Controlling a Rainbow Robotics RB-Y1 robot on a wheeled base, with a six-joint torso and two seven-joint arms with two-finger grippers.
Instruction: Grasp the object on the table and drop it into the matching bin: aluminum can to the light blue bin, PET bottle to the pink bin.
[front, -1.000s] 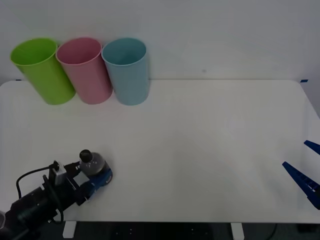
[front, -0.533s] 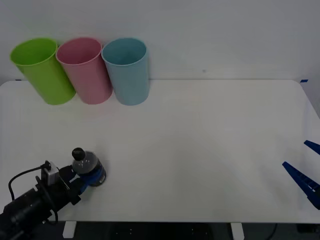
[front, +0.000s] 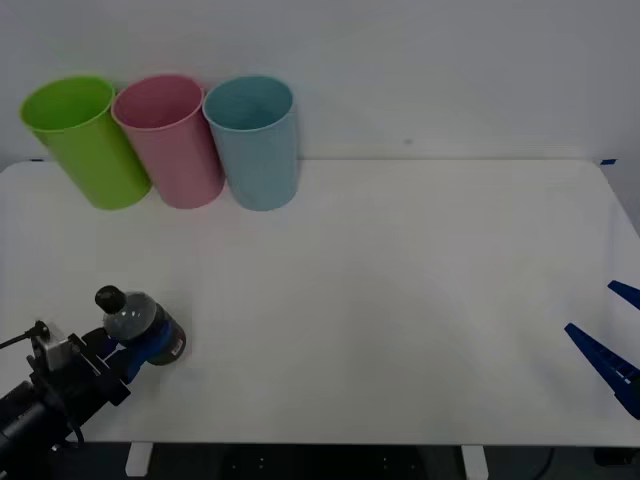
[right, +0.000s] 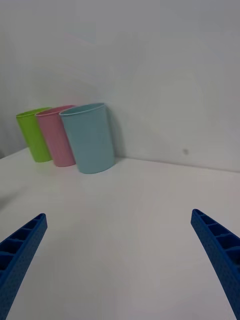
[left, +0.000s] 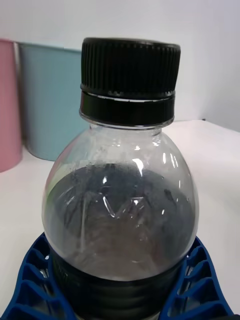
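Left wrist view: the left hand (left: 120, 280) pinches the bottle (left: 120, 200) low on its body, near the bench's (front: 400, 300) left front corner. Next it must carry it to the pink bin (front: 170, 140). The right hand (right: 120, 260) waits spread.

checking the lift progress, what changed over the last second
The left gripper, shut on the PET bottle, carried it toward the robot's left, with the black cap tipping further left. The right gripper stayed parked and open at the table's right edge; the three bins did not move.
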